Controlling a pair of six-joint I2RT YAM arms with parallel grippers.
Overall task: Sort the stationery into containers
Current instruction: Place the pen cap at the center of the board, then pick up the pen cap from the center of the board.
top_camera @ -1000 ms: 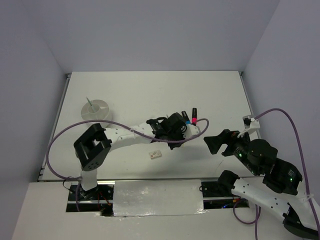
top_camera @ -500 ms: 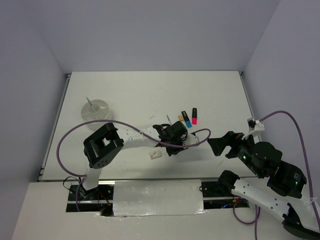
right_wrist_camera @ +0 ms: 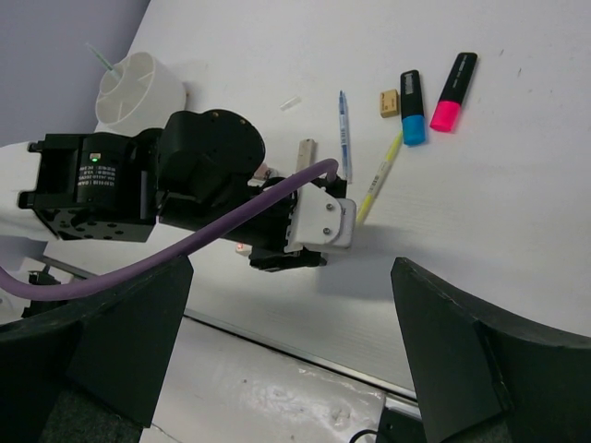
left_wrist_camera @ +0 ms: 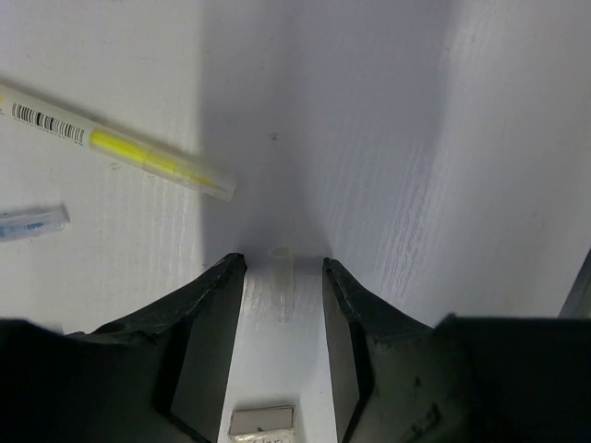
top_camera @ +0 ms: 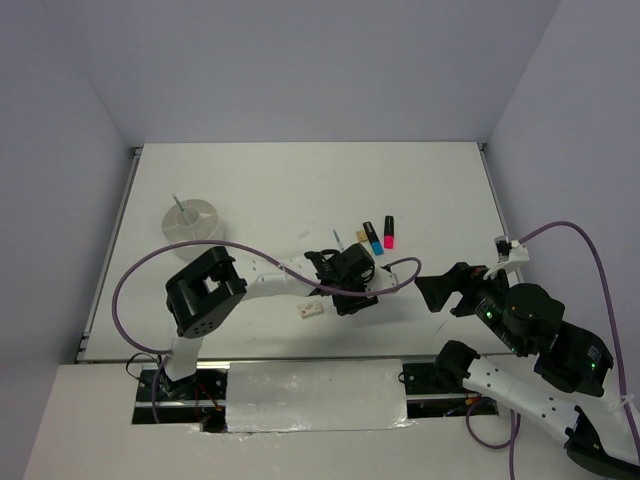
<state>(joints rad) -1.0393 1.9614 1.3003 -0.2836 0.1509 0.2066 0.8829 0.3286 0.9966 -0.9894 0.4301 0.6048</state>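
My left gripper (left_wrist_camera: 282, 263) points down at the table mid-scene (top_camera: 347, 284), its jaws apart. A small clear cap (left_wrist_camera: 281, 280) lies between the fingertips, touching neither. A small pale block (left_wrist_camera: 261, 421) shows lower between the fingers. A yellow-green pen (left_wrist_camera: 120, 148) lies to the upper left. Beyond it lie a blue pen (right_wrist_camera: 343, 134), a tan eraser (right_wrist_camera: 390, 102), a blue highlighter (right_wrist_camera: 412, 109) and a pink highlighter (right_wrist_camera: 452, 79). The white divided tub (top_camera: 190, 220) at far left has one pen standing in it. My right gripper (right_wrist_camera: 291, 318) hovers open and empty at the near right (top_camera: 440, 290).
A pale eraser (top_camera: 311, 310) lies on the table left of my left gripper. Another clear cap (right_wrist_camera: 291, 102) lies right of the tub. The left arm's purple cable (top_camera: 150, 265) loops over the table. The table's front edge (right_wrist_camera: 295, 346) runs below the right gripper.
The left gripper drew back from the highlighters toward the near side, then widened its jaws. The right arm shifted slightly to the right.
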